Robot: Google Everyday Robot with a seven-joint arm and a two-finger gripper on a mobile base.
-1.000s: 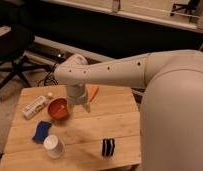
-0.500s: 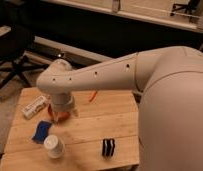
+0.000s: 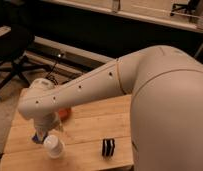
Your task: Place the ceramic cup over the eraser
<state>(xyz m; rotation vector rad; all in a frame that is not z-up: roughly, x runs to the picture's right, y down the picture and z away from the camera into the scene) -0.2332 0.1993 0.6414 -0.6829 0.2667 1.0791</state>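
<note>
— What is at the left end?

— Past the left edge of the desk (image 3: pixel 90 127), a dark chair (image 3: pixel 12 47) stands on the floor. On the wood, near the left edge and toward the front, lies a flat blue pad (image 3: pixel 37 138), mostly covered by the arm.

— And the gripper?

— The gripper (image 3: pixel 48 132) hangs low over the front left part of the desk, at the end of the white arm (image 3: pixel 80 92) that slants down from the right. It is above the blue pad and just over the ceramic cup. It is partly open, but I cannot tell whether it touches the cup.

— Where exactly is the cup?

— The ceramic cup (image 3: pixel 54 147) stands near the front left corner, just right of the pad. Behind it, farther from the front edge, a sliver of the orange bowl (image 3: pixel 64 113) shows beside the arm.

— The eraser?

— The eraser (image 3: pixel 109 147) stands upright near the front edge, right of the cup and well apart from it, with bare wood between. Farther right, the robot's body (image 3: pixel 170 115) covers the desk's right edge.
</note>
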